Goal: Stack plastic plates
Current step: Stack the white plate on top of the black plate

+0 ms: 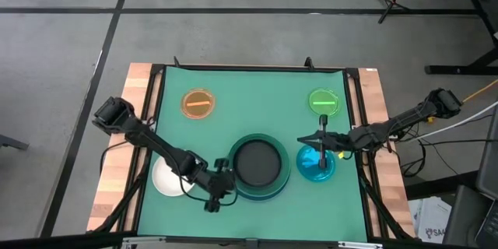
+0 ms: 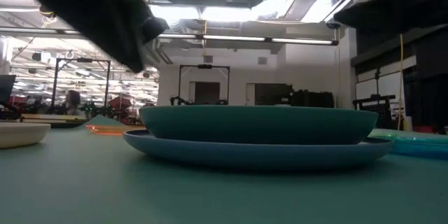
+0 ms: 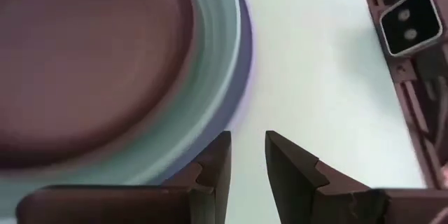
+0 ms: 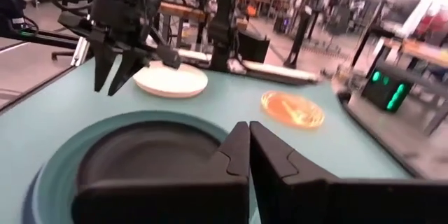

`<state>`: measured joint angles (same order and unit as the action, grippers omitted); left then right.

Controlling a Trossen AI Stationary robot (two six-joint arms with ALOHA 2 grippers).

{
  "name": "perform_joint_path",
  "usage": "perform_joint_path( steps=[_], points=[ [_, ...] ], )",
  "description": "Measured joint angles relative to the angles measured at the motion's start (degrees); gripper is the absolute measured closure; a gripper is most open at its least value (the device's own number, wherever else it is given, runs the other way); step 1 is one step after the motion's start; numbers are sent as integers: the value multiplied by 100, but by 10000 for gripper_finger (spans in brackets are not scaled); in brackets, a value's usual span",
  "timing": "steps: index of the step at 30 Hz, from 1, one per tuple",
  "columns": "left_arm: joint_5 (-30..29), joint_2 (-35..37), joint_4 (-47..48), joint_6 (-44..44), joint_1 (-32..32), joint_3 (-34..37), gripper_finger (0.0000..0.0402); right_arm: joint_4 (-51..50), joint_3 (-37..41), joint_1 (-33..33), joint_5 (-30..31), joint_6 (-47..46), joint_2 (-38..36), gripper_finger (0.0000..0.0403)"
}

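Black plate [image 1: 257,161] stacked between left gripper [image 1: 215,194], right gripper [image 1: 322,142]

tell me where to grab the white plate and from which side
Grip the white plate by its thin raised rim; it lies flat on the mat, so only the edge offers the fingers a bite. The left gripper is nearest, between it and the stack, so probably come at the rim facing the stack, fingers angled down over the lip, since the left arm crosses the plate's other side.
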<state>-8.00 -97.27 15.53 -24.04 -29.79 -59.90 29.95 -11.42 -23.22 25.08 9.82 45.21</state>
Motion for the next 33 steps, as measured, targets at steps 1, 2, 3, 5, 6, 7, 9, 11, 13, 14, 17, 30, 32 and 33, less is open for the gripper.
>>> perform_joint_path(
  steps=[1,2,3,5,6,7,9,11,13,14,17,30,32,33],
  points=[
    [-2,0,42,-164,-44,0,320,76,0,0,0,148,0,402],
    [-2,0,80,-313,-86,0,320,152,0,0,0,272,0,402],
    [-2,0,128,-453,-123,0,320,220,0,0,0,384,0,402],
    [-1,0,221,-755,-199,0,320,341,0,0,0,568,0,402],
    [-2,0,248,-900,-241,0,320,395,0,0,0,622,0,402],
    [-6,0,280,-1040,-281,0,320,437,0,0,2,693,-2,402],
    [-2,0,429,-1325,-361,0,320,512,0,0,2,824,-2,402],
    [-2,0,569,-1630,-423,0,320,586,0,0,2,963,-2,402],
    [1,0,698,-1885,-470,0,320,669,0,0,0,1045,-2,402],
    [-1,-1,751,-1985,-492,0,320,688,0,0,2,1088,-2,402],
    [1,-2,934,-2259,-530,0,320,698,0,0,1,1172,-2,402],
    [151,-4,2031,-3098,-524,0,320,735,0,0,0,1173,-2,402],
    [151,-4,2188,-3271,-522,0,320,735,0,0,0,1172,-4,402],
    [154,-4,2273,-3342,-516,0,320,733,0,0,0,1172,-2,402]
  ],
)
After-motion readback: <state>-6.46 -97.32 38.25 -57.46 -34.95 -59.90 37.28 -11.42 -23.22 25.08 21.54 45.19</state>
